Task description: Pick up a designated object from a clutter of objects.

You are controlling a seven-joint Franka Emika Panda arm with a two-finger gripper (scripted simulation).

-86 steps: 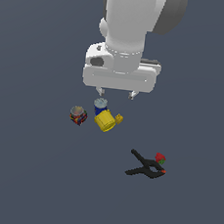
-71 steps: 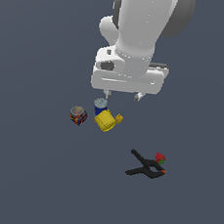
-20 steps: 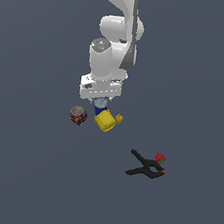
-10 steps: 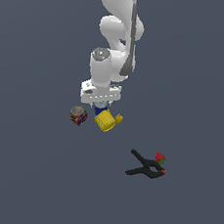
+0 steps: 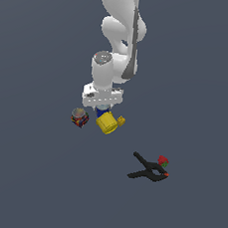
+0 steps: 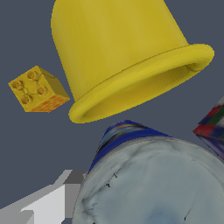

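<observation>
the designated blue can [image 6: 153,179] stood upright, its pale silver-grey top filling much of the wrist view, blue wall showing at one edge. it sat just beside the rim of the yellow cup [image 6: 118,57], which lay on its side. in the exterior view only a sliver of the blue can [image 5: 101,113] showed, behind the cup [image 5: 106,123].

The can [image 5: 102,109] sits tucked against the cup [image 5: 106,123] — the block [image 5: 121,120] just to the exterior view's right, another can [image 5: 79,117] to its left. The clamp [image 5: 148,170] lies well apart, a strawberry-like item [image 5: 163,161] touching it.
</observation>
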